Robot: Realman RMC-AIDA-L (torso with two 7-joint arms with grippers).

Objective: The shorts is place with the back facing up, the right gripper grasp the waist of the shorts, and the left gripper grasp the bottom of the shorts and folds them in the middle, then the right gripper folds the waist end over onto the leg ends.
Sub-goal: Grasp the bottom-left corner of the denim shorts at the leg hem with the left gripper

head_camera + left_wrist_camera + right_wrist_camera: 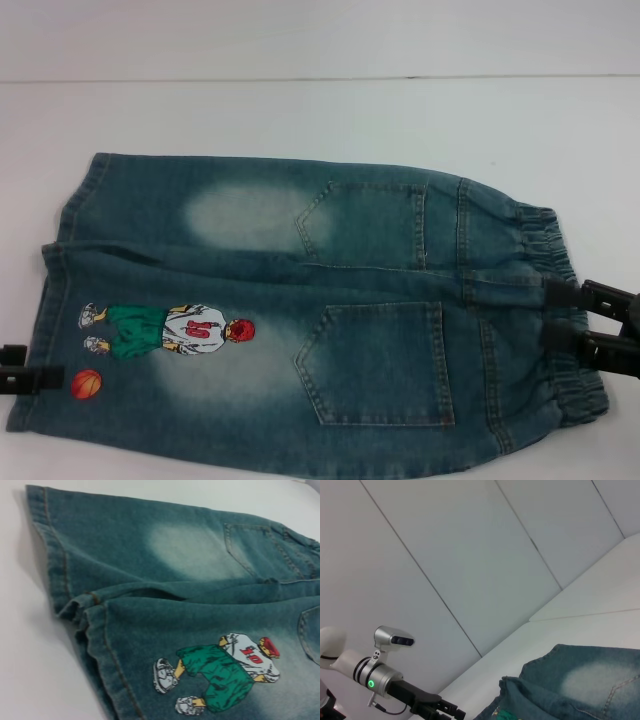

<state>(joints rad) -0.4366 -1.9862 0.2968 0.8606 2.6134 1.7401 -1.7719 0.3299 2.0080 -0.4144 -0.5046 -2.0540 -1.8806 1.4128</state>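
Note:
The denim shorts (pixel 300 300) lie flat on the white table, back pockets up. The elastic waist (pixel 555 240) is at the right and the leg ends (pixel 50 290) at the left. A basketball-player print (pixel 165 330) marks the near leg. My right gripper (pixel 550 313) sits over the near part of the waist, open, both black fingers over the band. My left gripper (pixel 30 378) rests at the near leg's hem beside the orange ball print. The left wrist view shows the hems (pixel 85 610) and the print (pixel 220 672) close up. The right wrist view shows the far leg (pixel 580 685).
White table (pixel 300 110) extends beyond the shorts, ending at a seam with the wall (pixel 320 78) behind. In the right wrist view the left arm (pixel 385 680) with a green light stands past the leg ends, with pale wall panels (pixel 470 555) behind.

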